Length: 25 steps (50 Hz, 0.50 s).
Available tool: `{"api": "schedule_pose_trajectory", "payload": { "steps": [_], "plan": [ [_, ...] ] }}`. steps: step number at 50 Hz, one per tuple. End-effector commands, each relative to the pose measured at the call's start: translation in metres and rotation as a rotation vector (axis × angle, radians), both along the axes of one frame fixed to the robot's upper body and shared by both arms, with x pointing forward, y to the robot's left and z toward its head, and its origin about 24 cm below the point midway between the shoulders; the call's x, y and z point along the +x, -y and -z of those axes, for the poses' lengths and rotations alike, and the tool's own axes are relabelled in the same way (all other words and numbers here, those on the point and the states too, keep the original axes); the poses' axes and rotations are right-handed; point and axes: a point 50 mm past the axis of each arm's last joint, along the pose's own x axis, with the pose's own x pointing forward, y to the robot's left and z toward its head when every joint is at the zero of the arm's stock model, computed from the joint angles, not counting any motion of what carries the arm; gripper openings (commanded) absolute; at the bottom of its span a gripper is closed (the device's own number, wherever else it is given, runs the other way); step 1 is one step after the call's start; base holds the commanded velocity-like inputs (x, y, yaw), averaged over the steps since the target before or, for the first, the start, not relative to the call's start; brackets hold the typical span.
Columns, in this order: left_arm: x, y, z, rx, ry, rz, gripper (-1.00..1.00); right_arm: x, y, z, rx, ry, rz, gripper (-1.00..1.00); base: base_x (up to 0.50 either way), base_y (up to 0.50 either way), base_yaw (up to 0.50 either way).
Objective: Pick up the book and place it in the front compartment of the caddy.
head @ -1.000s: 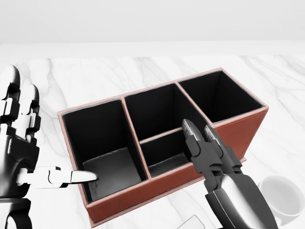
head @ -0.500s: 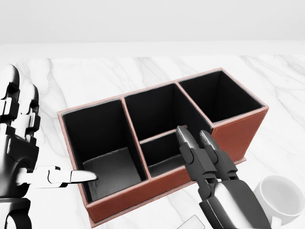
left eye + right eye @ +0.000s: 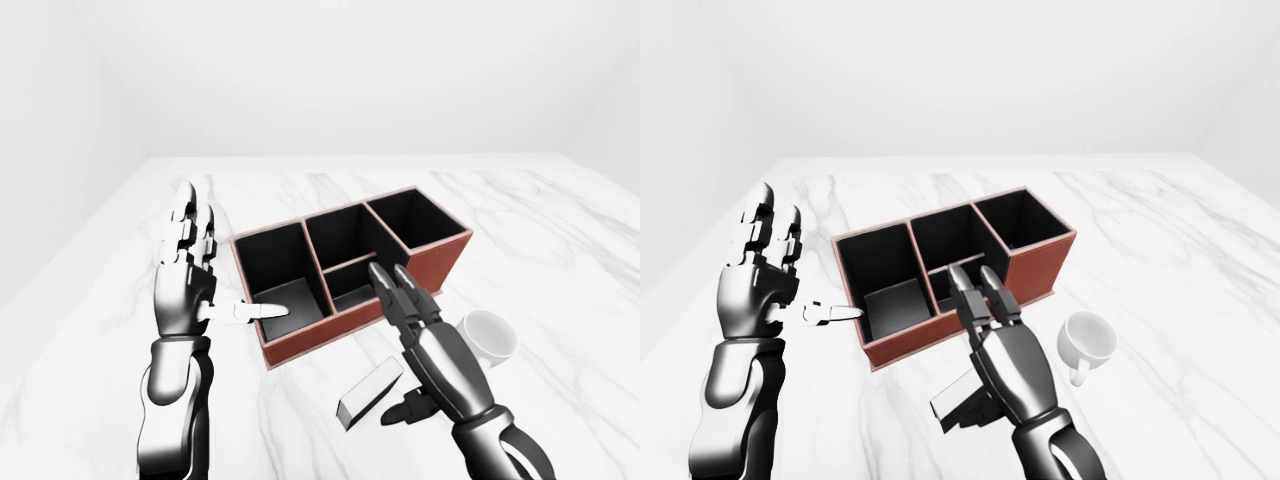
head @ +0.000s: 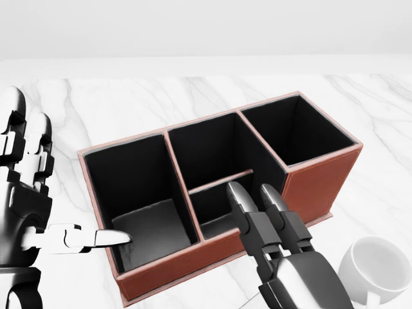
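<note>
The caddy [image 3: 350, 270] stands mid-worktop [image 3: 560, 230] in the left-eye view. The book [image 3: 370, 391] lies flat on the worktop at its 6 o'clock, apart from it. The mug [image 3: 487, 336] sits at the caddy's 4 o'clock. The left robot hand [image 3: 195, 285] stands at its 9 o'clock, one fingertip reaching over the wall of the leftmost compartment. The right robot hand [image 3: 408, 300] hangs over the caddy's lower rim, between book and mug.

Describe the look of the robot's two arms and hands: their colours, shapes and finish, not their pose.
Both arms are glossy dark grey to black metal with rounded, bulging forearm shells. The left hand has three segmented fingers with pale silver-white links and dark joints. The right hand has the same three-finger build, looking darker, with pale tapered fingertips. No cables, markings or sleeves show.
</note>
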Motion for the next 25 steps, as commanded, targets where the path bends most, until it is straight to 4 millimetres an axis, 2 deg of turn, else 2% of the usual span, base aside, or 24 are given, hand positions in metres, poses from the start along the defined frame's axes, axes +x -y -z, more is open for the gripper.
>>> {"api": "schedule_pose_trajectory", "payload": {
  "steps": [1,25],
  "plan": [
    [0.0,0.0,0.0,0.0,0.0,0.0,1.0,0.0,-0.002,0.006,-0.021,0.002,-0.002,1.0,0.0,0.0,0.0],
    [-0.001,0.0,-0.001,0.0,0.007,-0.001,1.0,0.003,-0.003,0.024,-0.055,-0.015,0.0,1.0,0.0,0.0,0.0]
  ]
}}
